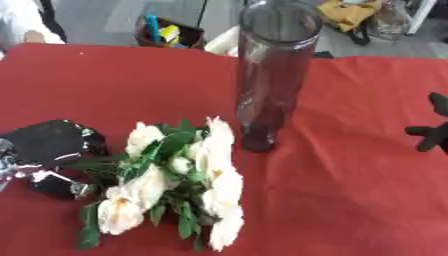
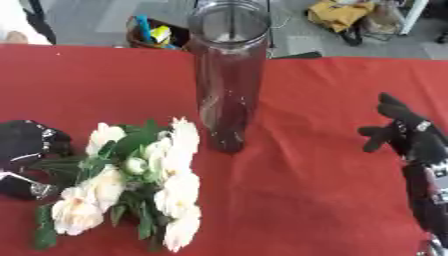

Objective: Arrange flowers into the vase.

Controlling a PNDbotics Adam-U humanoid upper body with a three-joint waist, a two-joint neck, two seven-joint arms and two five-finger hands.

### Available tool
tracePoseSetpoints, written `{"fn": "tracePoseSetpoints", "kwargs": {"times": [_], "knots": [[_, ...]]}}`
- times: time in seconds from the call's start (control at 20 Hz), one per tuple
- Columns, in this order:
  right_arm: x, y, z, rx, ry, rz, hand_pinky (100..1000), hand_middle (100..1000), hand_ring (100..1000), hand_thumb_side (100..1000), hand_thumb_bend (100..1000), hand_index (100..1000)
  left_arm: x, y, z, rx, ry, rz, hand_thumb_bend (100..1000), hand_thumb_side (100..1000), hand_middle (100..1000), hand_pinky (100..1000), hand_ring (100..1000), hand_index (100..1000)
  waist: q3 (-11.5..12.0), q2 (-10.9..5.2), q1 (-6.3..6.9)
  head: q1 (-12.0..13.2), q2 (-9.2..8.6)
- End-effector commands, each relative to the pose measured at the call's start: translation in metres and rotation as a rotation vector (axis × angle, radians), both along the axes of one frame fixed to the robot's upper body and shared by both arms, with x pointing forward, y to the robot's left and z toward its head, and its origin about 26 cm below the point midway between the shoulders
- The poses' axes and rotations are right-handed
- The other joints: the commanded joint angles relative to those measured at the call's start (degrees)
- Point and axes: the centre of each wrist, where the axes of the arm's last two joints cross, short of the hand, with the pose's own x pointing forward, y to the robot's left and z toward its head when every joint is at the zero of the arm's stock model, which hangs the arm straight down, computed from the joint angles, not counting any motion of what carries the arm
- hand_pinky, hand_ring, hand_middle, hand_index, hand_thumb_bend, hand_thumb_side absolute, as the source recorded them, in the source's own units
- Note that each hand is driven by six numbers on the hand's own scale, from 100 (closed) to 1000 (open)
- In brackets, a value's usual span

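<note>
Currently: 1 bouquet of cream flowers [image 1: 175, 180] lies on the red cloth [image 1: 350, 200], stems under the left hand [image 1: 48, 150], whose grasp I cannot tell. Right hand [image 2: 411, 137] idle, fingers relaxed. Risk: lifted blooms clip the tall glass vase [image 1: 271, 75] and topple it.

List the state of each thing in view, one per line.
vase: upright on the red cloth, no flowers in it.
flowers: one bunch lying flat on the cloth, left of the vase.
left hand: on the stem end of the bunch; fingers unclear.
right hand: open, holding nothing, off to the right.
</note>
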Motion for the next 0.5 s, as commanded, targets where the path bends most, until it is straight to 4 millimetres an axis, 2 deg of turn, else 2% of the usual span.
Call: {"fn": "tracePoseSetpoints", "kwargs": {"times": [0.05, 0.15, 0.5], "knots": [[-0.0026, -0.0005, 0.0063, -0.002, -0.022, 0.0, 734, 447, 1000, 1000, 100, 837, -0.0008, 0.0037, 0.0065, 0.021, 0.006, 0.017, 121, 412, 501, 361, 401, 623, 0.0, -1.13, 0.11, 0.3, -0.14], [-0.0027, -0.0003, 0.0061, -0.001, -0.021, 0.0, 734, 447, 1000, 1000, 100, 837, -0.0009, 0.0038, 0.0067, 0.018, 0.013, 0.022, 100, 407, 477, 338, 376, 600, 0.0, -1.16, 0.15, 0.3, -0.15], [-0.0029, -0.0005, 0.0054, -0.003, -0.015, -0.003, 735, 447, 1000, 1000, 100, 837, -0.0035, 0.0049, 0.0071, -0.031, 0.097, -0.021, 100, 471, 503, 355, 388, 633, 0.0, -1.31, 0.22, 0.4, 0.13]]}}
